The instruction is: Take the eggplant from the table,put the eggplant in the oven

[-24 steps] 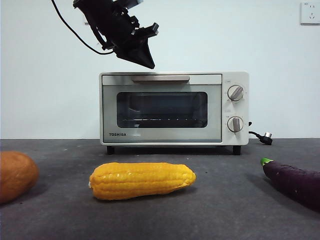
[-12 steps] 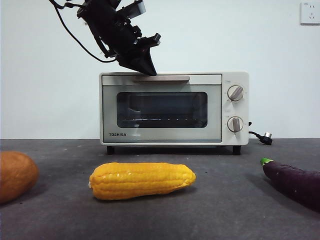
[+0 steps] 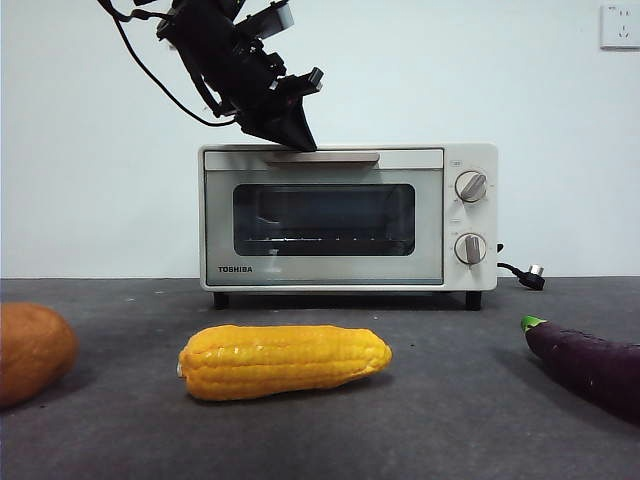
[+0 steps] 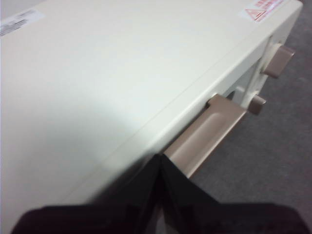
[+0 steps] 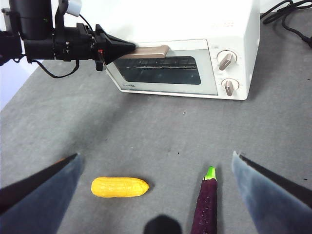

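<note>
Your left pincer, pinched closed, sits at the oven handle to open it; right pincer waits wide above eggplant.

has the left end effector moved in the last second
Yes. The left end effector has come down and slightly right, from clear above the oven to its handle.

Lab-like robot test bench: bare white wall, grey felt table, staged vegetables
</note>
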`<state>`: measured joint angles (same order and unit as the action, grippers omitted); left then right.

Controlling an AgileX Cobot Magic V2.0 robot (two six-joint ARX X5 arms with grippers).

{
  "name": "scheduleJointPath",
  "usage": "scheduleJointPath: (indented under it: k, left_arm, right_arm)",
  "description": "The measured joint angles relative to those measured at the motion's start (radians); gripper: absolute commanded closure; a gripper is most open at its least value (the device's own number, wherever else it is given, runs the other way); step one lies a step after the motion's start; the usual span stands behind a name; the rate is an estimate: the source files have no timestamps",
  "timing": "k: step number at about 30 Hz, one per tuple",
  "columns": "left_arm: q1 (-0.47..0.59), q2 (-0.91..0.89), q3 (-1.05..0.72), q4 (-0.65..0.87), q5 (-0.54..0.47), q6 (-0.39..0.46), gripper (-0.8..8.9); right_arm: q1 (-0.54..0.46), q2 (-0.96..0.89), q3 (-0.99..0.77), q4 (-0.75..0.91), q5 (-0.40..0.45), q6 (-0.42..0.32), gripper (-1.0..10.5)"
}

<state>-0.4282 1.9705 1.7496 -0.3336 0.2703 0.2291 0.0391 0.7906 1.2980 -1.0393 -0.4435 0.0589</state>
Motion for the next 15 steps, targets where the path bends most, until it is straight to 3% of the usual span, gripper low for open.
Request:
scheduleJointPath:
  k: [15]
  left_arm:
    - [-0.105,0.043,0.031,-0.034,0.05,0.006,8.19]
  right_arm:
    - [0.0,0.037,0.0,0.008,0.0,-0.001,3.5]
